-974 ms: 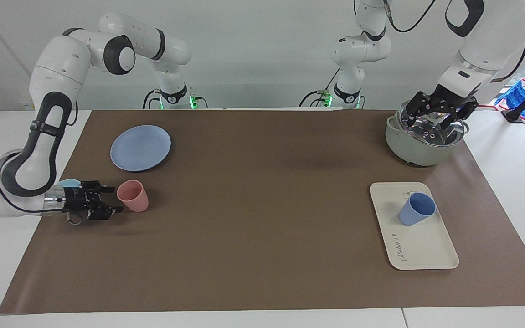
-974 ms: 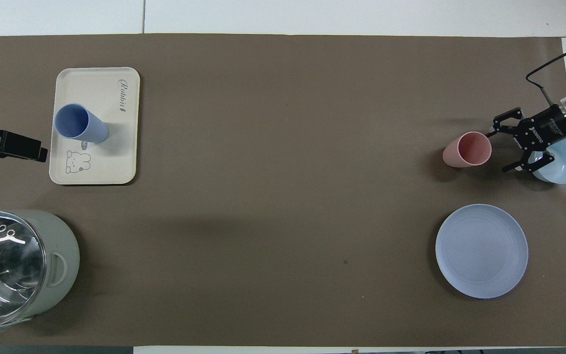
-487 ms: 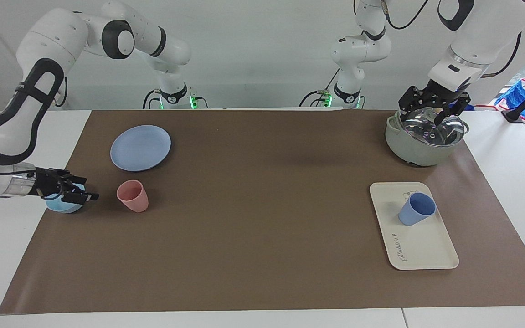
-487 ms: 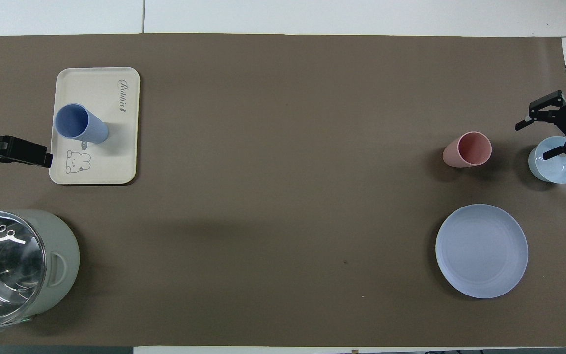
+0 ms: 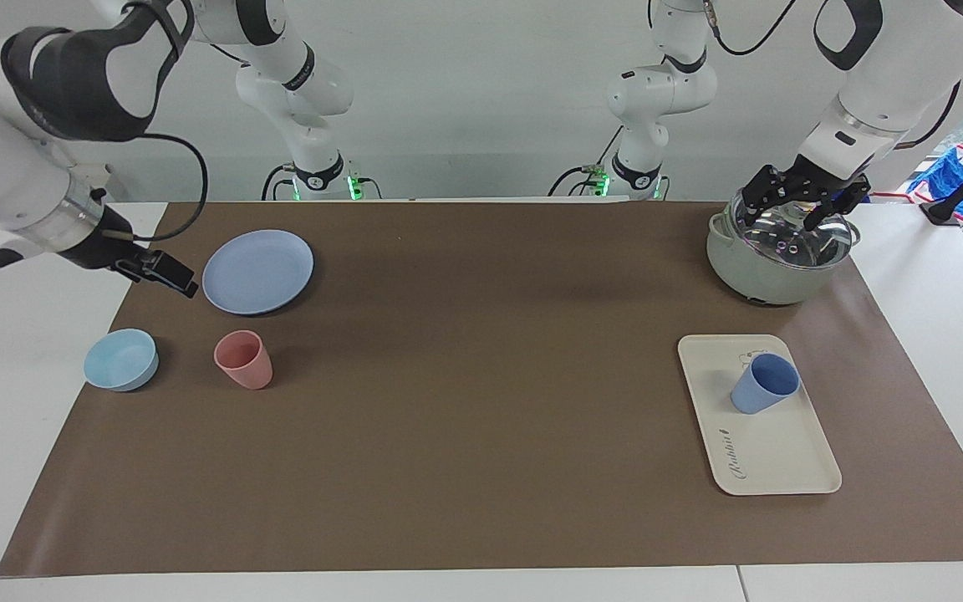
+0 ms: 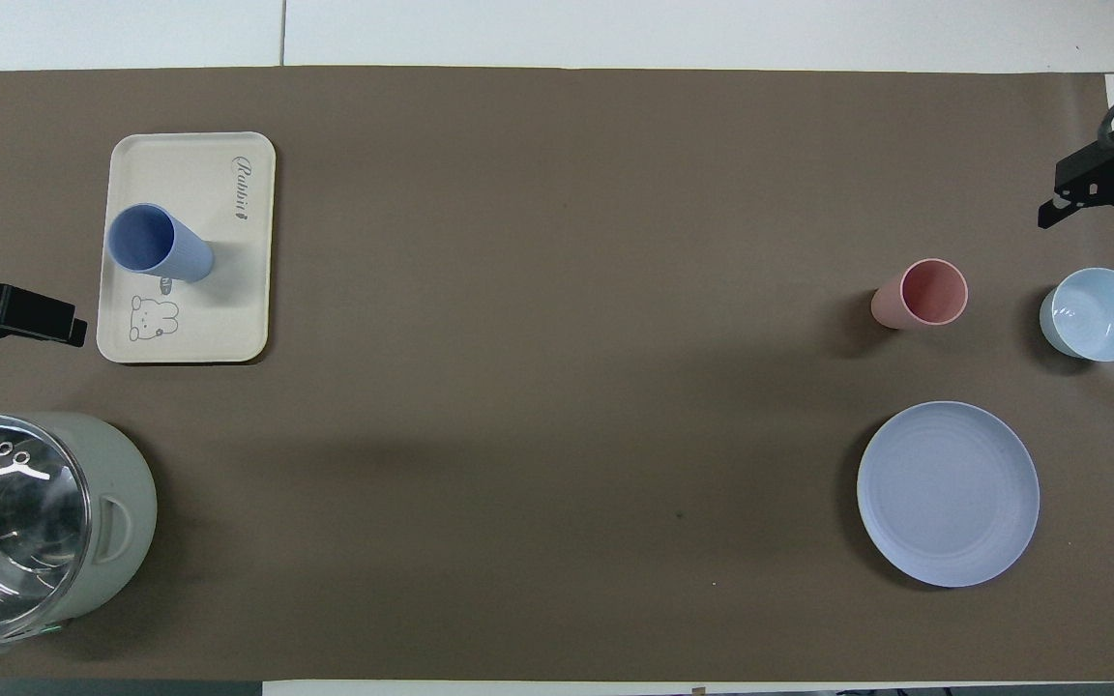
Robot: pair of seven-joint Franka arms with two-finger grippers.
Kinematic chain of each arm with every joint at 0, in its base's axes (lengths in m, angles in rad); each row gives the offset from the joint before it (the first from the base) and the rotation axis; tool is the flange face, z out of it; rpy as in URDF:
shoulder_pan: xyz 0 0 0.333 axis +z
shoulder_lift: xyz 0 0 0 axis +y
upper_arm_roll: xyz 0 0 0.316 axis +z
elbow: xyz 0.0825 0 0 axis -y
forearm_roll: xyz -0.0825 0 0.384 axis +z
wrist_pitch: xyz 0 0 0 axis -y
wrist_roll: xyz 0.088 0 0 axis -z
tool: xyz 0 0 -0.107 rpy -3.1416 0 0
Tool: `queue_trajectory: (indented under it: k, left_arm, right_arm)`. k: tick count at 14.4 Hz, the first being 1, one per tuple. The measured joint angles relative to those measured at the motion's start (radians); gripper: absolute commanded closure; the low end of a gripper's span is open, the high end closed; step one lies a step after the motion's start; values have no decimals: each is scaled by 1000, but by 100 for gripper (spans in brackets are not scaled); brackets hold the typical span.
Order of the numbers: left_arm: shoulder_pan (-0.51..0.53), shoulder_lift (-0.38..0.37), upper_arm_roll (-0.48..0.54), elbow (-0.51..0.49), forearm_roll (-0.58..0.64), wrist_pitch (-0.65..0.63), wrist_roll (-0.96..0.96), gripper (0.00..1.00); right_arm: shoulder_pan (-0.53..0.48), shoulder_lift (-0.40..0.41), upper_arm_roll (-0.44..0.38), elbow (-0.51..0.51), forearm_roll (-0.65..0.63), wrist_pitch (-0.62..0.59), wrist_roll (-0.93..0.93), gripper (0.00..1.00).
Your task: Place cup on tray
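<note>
From across the table, the periwinkle-blue cup (image 5: pixel 764 383) stood upright on the cream-white tray (image 5: pixel 782 456), at the end of the tray nearer the robots, with the script lettering on the bare end. The tray lay on the brown mat (image 5: pixel 481 435) toward the left arm's end of the table. The left gripper (image 5: pixel 807 194) hung in the air over the glass lid (image 5: pixel 795 238) of a grey-green pot (image 5: pixel 761 272), its fingers spread and holding nothing. The right gripper (image 5: pixel 160 272) was raised over the mat's edge beside the round blue plate (image 5: pixel 257 272); whether its fingers were parted could not be told from this side. A pink cup (image 5: pixel 244 359) and a light blue bowl (image 5: pixel 120 359) stood side by side, farther from the robots than the plate.

From overhead, the cup (image 6: pixel 159 244) sat on the tray (image 6: pixel 228 319) between the bear drawing and the lettering, its open mouth up. The left gripper (image 6: pixel 11 311) showed at the picture's edge just beside the tray. The right gripper (image 6: pixel 1103 208) showed two black fingers standing apart, empty, over the mat's edge. The pink cup (image 6: pixel 923 294), the bowl (image 6: pixel 1095 314) and the plate (image 6: pixel 948 493) stood apart from one another, and the pot (image 6: pixel 117 512) sat nearer the robots than the tray
</note>
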Motion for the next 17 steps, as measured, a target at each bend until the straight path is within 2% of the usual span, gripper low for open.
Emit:
queue_trajectory:
  k: [4, 8, 11, 14, 17]
  left_arm:
    - [0, -11, 0, 4, 0, 6, 0, 0]
    - [0, -21, 0, 11, 0, 6, 0, 0]
    - [-1, -21, -1, 11, 0, 6, 0, 0]
    - [-3, -22, -4, 16, 0, 6, -20, 0]
    - [-8, -25, -5, 17, 0, 5, -50, 0]
  right_arm:
    - [4, -63, 5, -37, 0, 2, -24, 0]
    - [87, -235, 6, -210, -100, 23, -133, 0]
    - [103, -325, 3, -302, -120, 24, -270, 0]
    - [101, -374, -25, -374, -124, 41, -345, 0]
    - [104, -382, -22, -390, -124, 54, -345, 0]
